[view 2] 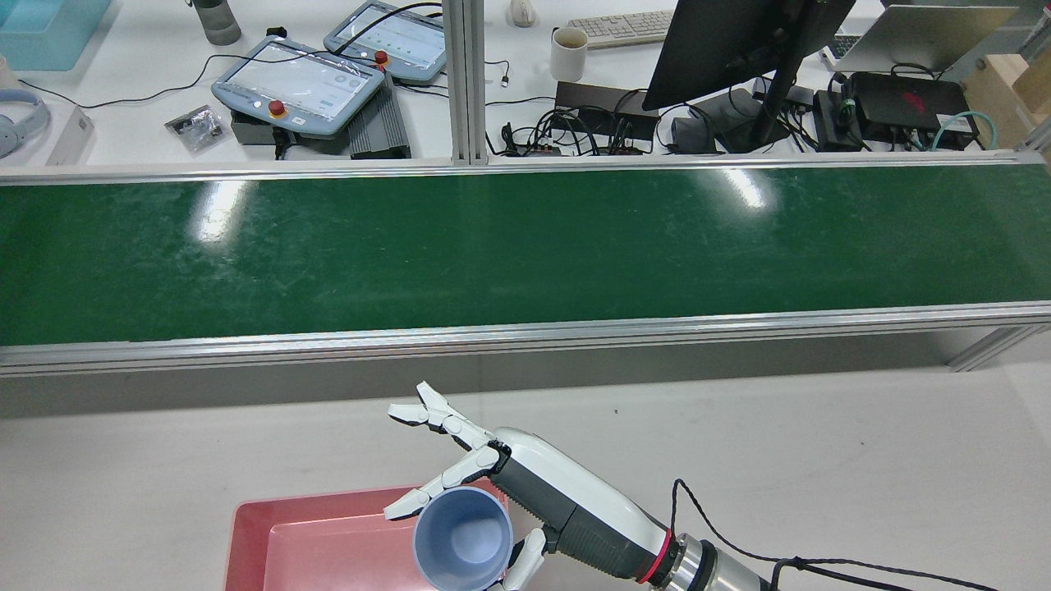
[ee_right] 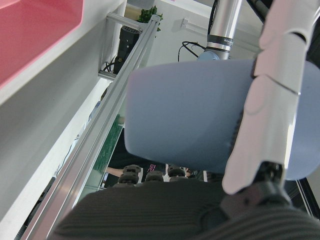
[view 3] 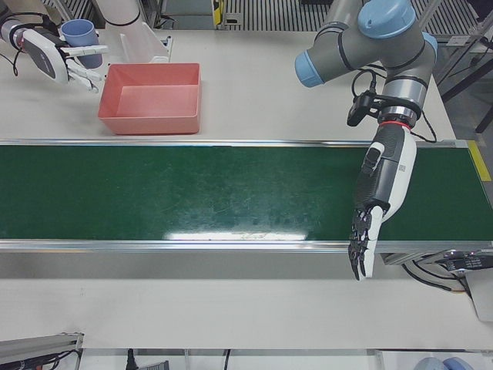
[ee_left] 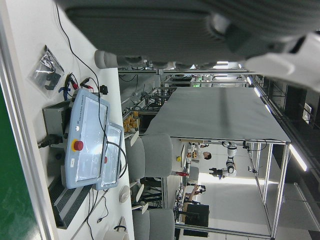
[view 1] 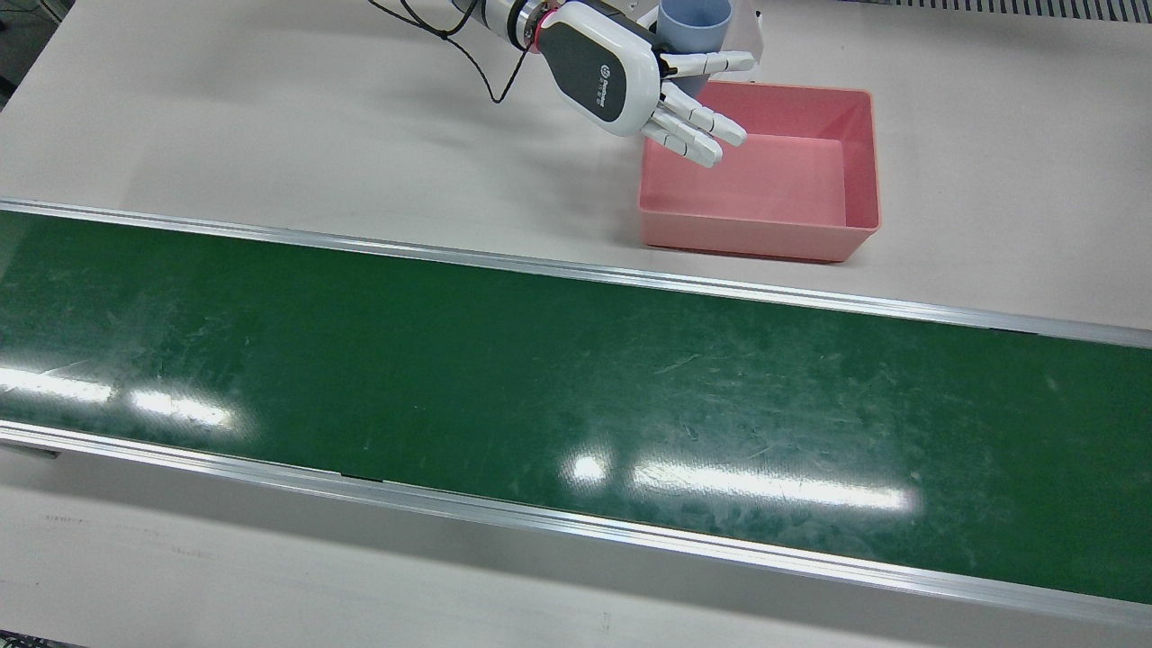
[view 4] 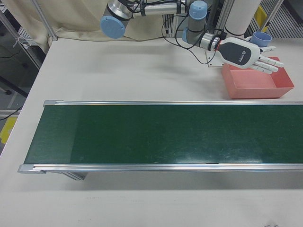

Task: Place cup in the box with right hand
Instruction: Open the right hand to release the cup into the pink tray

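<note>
Cup (ee_right: pixel 200 115) sits right up against the lens, gripped in the right hand (view 1: pixel 621 76), upright, fingers partly splayed. Box (view 1: pixel 765 171) is just below and beside the hand. Pickup looks done; lowering and letting go are what's left. Left hand (view 3: pixel 377 200) hangs slack, holding nothing.

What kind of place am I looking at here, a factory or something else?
Probably a robotics lab mocked up like a factory line: a green conveyor belt between two robot arms, handheld control tablets, and a monitor and tangled cables on the bench behind. The right hand holds a blue cup.
</note>
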`<state>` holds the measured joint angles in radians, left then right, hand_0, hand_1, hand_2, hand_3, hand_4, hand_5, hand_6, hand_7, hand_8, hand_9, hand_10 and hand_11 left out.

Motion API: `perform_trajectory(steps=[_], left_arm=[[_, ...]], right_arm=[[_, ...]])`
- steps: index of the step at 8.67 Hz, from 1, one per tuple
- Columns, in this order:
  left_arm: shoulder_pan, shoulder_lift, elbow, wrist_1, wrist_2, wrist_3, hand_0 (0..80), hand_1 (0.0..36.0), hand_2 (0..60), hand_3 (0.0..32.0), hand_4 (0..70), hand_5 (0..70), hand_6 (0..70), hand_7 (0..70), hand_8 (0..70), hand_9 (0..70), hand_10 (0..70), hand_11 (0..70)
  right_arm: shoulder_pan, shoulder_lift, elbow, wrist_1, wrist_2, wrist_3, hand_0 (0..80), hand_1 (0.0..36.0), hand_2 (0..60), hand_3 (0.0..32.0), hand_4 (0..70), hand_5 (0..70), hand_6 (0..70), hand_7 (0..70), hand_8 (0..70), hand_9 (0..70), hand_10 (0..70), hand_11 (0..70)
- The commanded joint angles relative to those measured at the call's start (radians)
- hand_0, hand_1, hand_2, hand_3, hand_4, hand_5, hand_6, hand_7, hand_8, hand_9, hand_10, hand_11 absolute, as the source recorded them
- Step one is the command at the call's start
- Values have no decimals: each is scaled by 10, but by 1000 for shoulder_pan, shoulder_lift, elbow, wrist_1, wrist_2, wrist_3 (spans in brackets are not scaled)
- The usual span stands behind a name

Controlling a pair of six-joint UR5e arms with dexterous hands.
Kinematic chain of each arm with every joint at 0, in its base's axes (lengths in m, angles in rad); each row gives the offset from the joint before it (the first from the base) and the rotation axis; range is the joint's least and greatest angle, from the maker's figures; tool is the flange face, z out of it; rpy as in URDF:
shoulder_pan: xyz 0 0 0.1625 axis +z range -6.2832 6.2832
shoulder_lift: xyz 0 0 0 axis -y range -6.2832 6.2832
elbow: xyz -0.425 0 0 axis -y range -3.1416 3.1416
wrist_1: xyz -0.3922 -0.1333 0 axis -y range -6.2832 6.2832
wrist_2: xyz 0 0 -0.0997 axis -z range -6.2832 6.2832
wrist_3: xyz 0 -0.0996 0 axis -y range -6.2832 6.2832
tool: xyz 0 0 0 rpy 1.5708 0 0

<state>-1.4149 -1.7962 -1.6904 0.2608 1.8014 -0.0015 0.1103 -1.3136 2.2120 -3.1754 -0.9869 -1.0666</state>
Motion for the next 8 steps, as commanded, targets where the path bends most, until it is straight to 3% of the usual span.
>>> perform_trajectory(steps=[1,2,3,4,6,7,8], left_arm=[[1,0,0,-2,-1,0,0,0,0,0,0,0,0,0,0,0,0,0],[1,0,0,0,-1,0,0,0,0,0,0,0,0,0,0,0,0,0],[-1,0,0,0,-1,0,0,0,0,0,0,0,0,0,0,0,0,0],[-1,0,0,0,-1,0,0,0,0,0,0,0,0,0,0,0,0,0],[-1,0,0,0,-1,0,0,0,0,0,0,0,0,0,0,0,0,0],[-1,0,0,-2,-1,0,0,0,0,0,0,0,0,0,0,0,0,0],[-1,0,0,-2,-1,0,0,0,0,0,0,0,0,0,0,0,0,0]], right_arm=[[0,-3,0,2,-1,2,519,185,214,0,259,51,49,153,0,16,34,70],[0,-3,0,2,-1,2,516,188,220,0,241,52,47,155,0,17,35,70],[0,-3,0,2,-1,2,514,187,221,54,187,53,32,158,0,17,38,76],[0,-3,0,2,-1,2,507,187,206,320,19,57,0,146,0,15,34,73],[41,-4,15,0,1,16,505,179,182,320,0,57,0,147,0,15,37,76],[128,-28,64,-21,-4,20,509,175,173,320,21,55,0,152,0,16,40,79],[235,-111,119,-32,-6,37,518,173,202,30,308,52,59,220,2,31,56,99]])
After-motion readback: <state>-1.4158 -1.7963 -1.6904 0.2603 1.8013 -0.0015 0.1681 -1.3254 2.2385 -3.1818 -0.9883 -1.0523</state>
